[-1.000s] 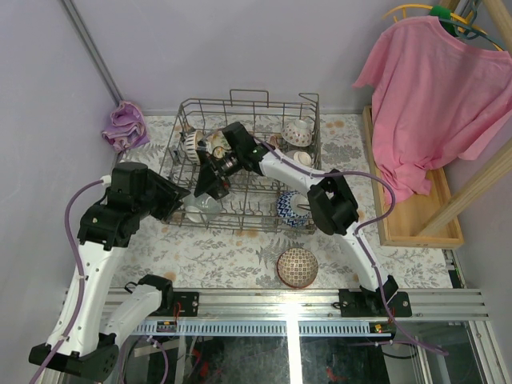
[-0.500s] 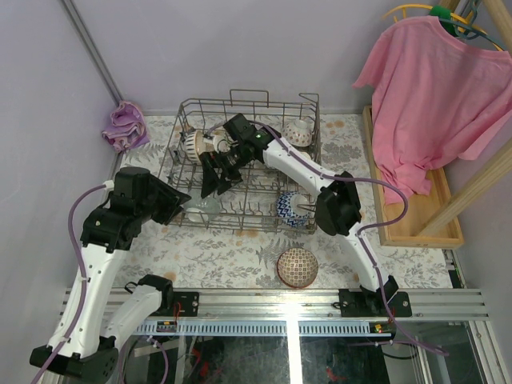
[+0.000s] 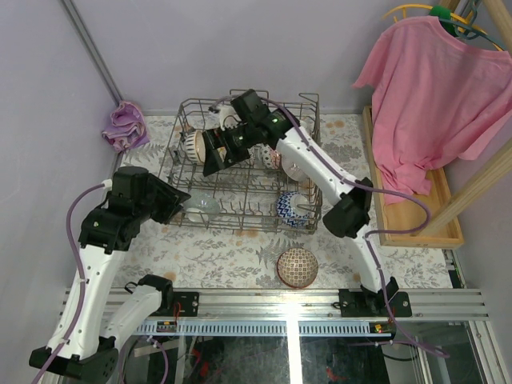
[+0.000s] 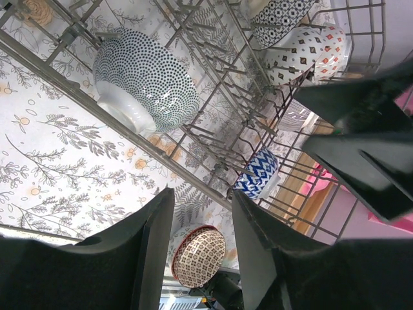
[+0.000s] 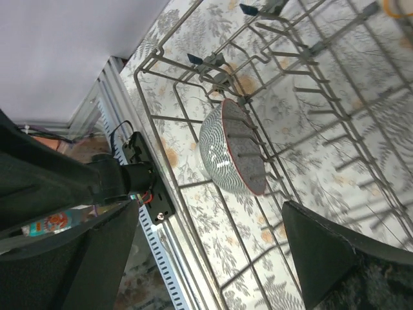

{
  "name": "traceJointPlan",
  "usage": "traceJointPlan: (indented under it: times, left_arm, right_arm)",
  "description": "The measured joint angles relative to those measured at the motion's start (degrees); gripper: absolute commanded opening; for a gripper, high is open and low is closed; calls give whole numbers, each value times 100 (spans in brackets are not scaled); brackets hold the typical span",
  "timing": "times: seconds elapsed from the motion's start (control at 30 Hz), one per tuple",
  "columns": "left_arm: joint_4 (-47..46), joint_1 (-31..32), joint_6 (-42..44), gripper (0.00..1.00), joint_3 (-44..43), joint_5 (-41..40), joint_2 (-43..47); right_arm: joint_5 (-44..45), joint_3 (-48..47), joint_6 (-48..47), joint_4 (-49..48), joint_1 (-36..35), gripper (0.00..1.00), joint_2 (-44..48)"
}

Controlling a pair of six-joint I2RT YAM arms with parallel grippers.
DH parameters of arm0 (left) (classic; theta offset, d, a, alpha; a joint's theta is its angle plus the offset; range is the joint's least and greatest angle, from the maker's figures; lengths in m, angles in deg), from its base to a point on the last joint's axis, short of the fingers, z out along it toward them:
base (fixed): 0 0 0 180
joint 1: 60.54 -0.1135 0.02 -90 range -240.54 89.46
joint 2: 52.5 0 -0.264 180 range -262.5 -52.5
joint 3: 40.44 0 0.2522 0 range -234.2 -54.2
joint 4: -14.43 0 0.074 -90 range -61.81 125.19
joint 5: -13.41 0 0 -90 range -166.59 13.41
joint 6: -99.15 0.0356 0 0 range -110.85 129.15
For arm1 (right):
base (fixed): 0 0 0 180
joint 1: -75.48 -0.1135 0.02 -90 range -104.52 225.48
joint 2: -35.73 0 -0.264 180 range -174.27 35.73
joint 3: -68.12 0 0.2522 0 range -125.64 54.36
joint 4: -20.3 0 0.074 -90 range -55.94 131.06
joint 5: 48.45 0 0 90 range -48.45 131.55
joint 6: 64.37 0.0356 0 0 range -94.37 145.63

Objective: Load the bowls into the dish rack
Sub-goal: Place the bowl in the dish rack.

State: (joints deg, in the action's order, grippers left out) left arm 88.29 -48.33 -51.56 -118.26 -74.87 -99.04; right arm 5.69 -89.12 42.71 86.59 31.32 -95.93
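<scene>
The dish rack (image 3: pixel 308 108) stands at the back of the table with several bowls on its tines. A dotted bowl (image 3: pixel 201 206) leans in its front-left corner, also in the left wrist view (image 4: pixel 145 81) and the right wrist view (image 5: pixel 232 148). A blue bowl (image 3: pixel 291 208) sits front right. A brown-patterned bowl (image 3: pixel 298 267) stands upright on the table in front of the rack. My left gripper (image 3: pixel 179 203) hovers at the rack's front-left corner, open and empty (image 4: pixel 200 258). My right gripper (image 3: pixel 213 157) hangs over the rack's left half, wide open and empty (image 5: pixel 213 258).
A purple cloth (image 3: pixel 125 126) lies at the back left. A wooden tray (image 3: pixel 416 228) and a hanging pink shirt (image 3: pixel 436 88) are on the right. More patterned bowls (image 4: pixel 303 51) stand at the rack's far side. The tablecloth (image 3: pixel 216 252) has a leaf print.
My right gripper has pulled up and toward the back of the rack, away from the front-left bowl, staying open. The left arm shifted only slightly.
</scene>
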Motion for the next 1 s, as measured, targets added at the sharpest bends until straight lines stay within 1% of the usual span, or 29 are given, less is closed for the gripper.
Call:
traceJointPlan:
  times: [0.13, 0.2, 0.33, 0.43, 0.53, 0.6, 0.63, 0.7, 0.8, 0.9, 1.0]
  left_arm:
    - [-2, 0, 4, 45, -114, 0, -70]
    - [0, 0, 13, 48, -162, 0, -114]
    - [2, 0, 20, 56, -227, 2, -260]
    - [17, 0, 33, 67, -330, 24, -470]
    - [37, 0, 68, 80, -409, 68, -697]
    - [63, 22, 94, 90, -466, 76, -870]
    - [74, 42, 107, 99, -492, 74, -957]
    - [127, 85, 129, 100, -592, 59, -1161]
    - [166, 133, 195, 100, -796, 20, -1523]
    - [229, 219, 302, 100, -1078, -72, -1947]
    - [295, 328, 450, 100, -1491, -216, -2430]
  right_arm:
    - [505, 295, -61, 146, 20, 100, 651]
    - [837, 640, -114, 184, 35, 100, 1143]
    - [1320, 1075, -149, 302, 92, 100, 1996]
    - [1480, 1231, -96, 398, 219, 99, 2527]
    - [1558, 1596, 33, 461, 498, 99, 3169]
    - [1635, 1976, 162, 481, 754, 99, 3661]
    - [1694, 2197, 249, 501, 909, 99, 3947]
    - [1799, 2509, 382, 533, 1145, 100, 4402]
    - [2085, 2710, 531, 706, 1290, 99, 4819]
    - [2402, 2708, 549, 1014, 1309, 100, 4887]
    - [2830, 2739, 522, 1320, 1325, 99, 4763]
